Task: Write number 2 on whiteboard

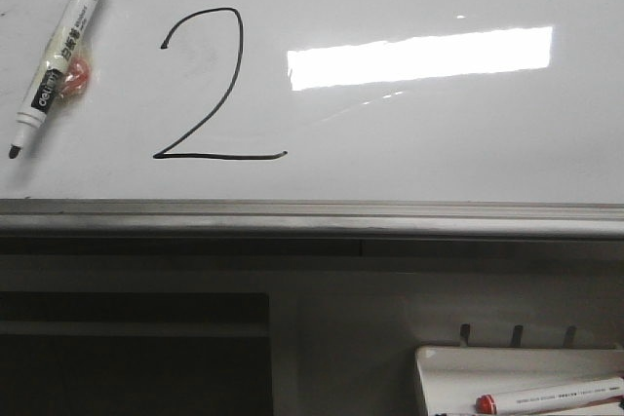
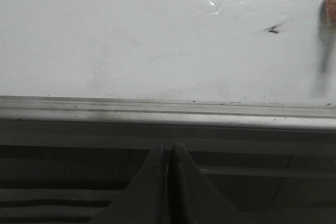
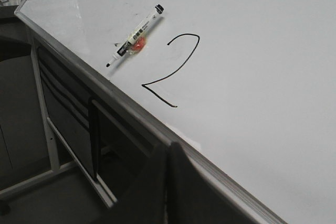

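Note:
The whiteboard (image 1: 439, 153) fills the upper front view, with a grey rail along its lower edge. A black number 2 (image 1: 214, 85) is drawn on its left part; it also shows in the right wrist view (image 3: 176, 69). A white marker (image 1: 57, 57) with an uncapped black tip lies on the board left of the 2, over a small red-orange object; it also shows in the right wrist view (image 3: 135, 36). My left gripper (image 2: 169, 148) is shut and empty below the rail. My right gripper (image 3: 168, 148) is shut and empty at the board's edge.
A small white tray (image 1: 439, 367) sits at the lower right below the board, holding a marker with a red cap (image 1: 551, 397). Dark shelving lies under the rail (image 1: 312, 216). A bright rectangular light reflection (image 1: 419, 57) lies right of the 2.

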You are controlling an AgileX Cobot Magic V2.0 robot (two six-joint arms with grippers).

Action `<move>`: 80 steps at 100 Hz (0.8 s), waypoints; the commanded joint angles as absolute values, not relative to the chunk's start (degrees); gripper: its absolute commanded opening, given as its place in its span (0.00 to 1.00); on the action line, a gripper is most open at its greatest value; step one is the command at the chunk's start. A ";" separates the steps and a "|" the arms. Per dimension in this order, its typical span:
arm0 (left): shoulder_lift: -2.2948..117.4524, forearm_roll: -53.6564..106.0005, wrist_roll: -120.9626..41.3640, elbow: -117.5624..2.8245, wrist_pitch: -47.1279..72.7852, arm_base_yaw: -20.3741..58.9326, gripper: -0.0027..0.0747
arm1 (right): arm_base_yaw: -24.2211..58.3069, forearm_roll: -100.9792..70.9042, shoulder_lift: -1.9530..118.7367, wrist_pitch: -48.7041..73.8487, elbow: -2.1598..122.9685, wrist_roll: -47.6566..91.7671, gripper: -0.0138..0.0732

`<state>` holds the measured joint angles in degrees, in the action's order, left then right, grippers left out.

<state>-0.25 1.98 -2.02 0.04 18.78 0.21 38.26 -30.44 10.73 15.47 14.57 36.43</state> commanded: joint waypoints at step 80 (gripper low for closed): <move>-1.74 2.54 -1.54 0.71 15.26 -0.01 0.01 | 36.23 -7.02 11.15 8.06 16.16 11.20 0.08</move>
<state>-0.25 1.98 -1.91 0.04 18.78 0.21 37.72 -18.60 10.73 13.47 14.57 23.72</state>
